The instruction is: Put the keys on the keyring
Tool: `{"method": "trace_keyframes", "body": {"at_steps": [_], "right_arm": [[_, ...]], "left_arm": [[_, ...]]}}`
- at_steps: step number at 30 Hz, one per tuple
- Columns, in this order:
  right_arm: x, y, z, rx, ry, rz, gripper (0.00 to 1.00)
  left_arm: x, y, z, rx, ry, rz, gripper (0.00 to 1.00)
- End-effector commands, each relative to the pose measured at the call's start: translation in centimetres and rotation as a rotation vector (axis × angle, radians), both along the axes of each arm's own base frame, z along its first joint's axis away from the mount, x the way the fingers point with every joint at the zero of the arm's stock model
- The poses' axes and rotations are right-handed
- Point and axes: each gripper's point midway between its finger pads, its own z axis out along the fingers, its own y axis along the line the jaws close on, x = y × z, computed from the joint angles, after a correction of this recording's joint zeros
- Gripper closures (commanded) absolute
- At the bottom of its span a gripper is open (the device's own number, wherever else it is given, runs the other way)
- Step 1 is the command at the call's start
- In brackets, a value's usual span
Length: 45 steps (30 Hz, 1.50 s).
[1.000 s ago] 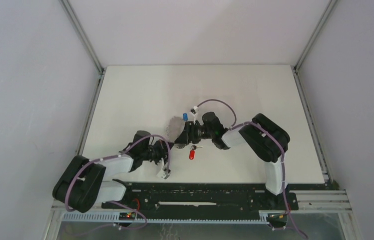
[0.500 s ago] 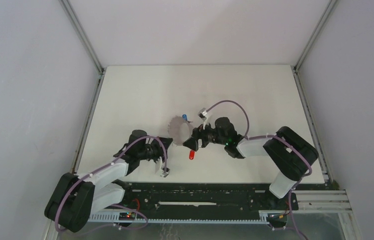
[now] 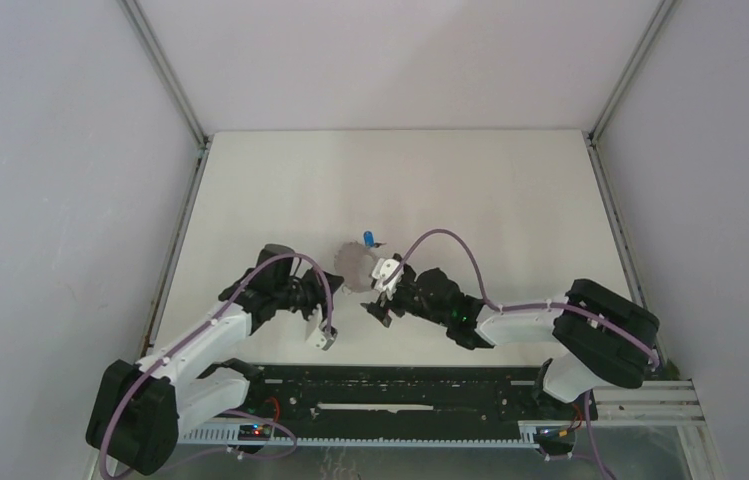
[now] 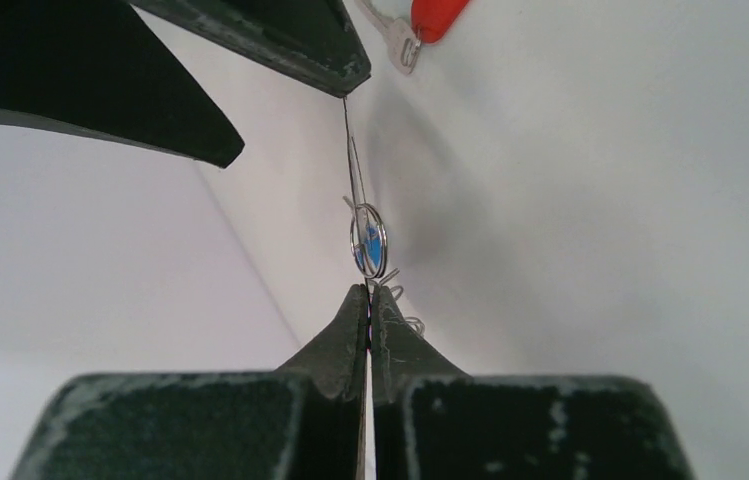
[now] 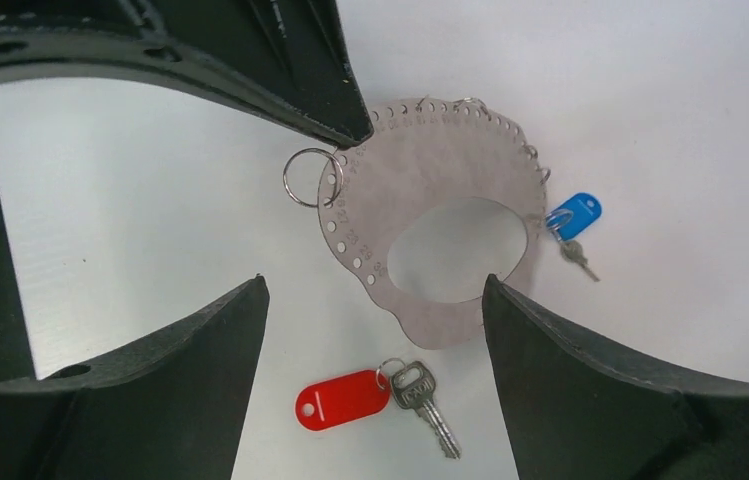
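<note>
Right arm has swung toward the near edge of the table (image 3: 510,200); the right gripper (image 3: 382,303) hangs, fingers wide apart, over the loose red key (image 5: 345,400). Meanwhile the left gripper (image 4: 368,295) clamps the keyring (image 5: 420,170) by its rim, blue key (image 5: 575,215) hooked on. Closing could skid the flat key or jolt the ring free.

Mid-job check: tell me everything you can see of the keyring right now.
The keyring is a thin, flat grey metal-looking plate, roughly round, with an irregular central opening and small holes along its rim, some carrying tiny wire loops. In the right wrist view, a larger split ring hangs from its left edge, and the blue key looks hooked on its right edge. The left pincer is shut on its rim. The red key lies apart, unattached, on the table.
</note>
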Motion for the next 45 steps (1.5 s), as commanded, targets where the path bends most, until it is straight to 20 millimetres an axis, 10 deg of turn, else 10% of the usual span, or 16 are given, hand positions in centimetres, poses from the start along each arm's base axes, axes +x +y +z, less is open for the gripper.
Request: {"method": "trace_keyframes", "body": {"at_steps": [1, 18, 29, 32, 37, 45], "right_arm": [[1.5, -0.7, 0.2, -0.097, -0.185, -0.071, 0.14], [2.5, 2.4, 0.2, -0.185, -0.378, -0.136, 0.22], [3.1, 3.7, 0.9, -0.194, -0.454, -0.172, 1.0], [2.7, 3.9, 1.3, -0.184, -0.463, -0.183, 1.0], [1.9, 4.1, 2.5, -0.139, -0.419, -0.167, 1.0], [0.7, 4.5, 3.2, -0.087, -0.342, -0.14, 1.0]], "left_arm": [[0.1, -0.2, 2.0, -0.027, 0.002, -0.001, 1.0], [0.4, 0.2, 3.7, -0.05, -0.012, 0.037, 1.0], [-0.3, 0.1, 5.0, -0.092, -0.019, 0.033, 1.0], [0.0, 0.2, 5.1, -0.109, -0.027, 0.054, 0.99], [0.3, 0.4, 5.7, -0.152, -0.032, 0.107, 0.6], [-2.0, 1.0, 5.8, -0.177, 0.013, 0.112, 0.53]]}}
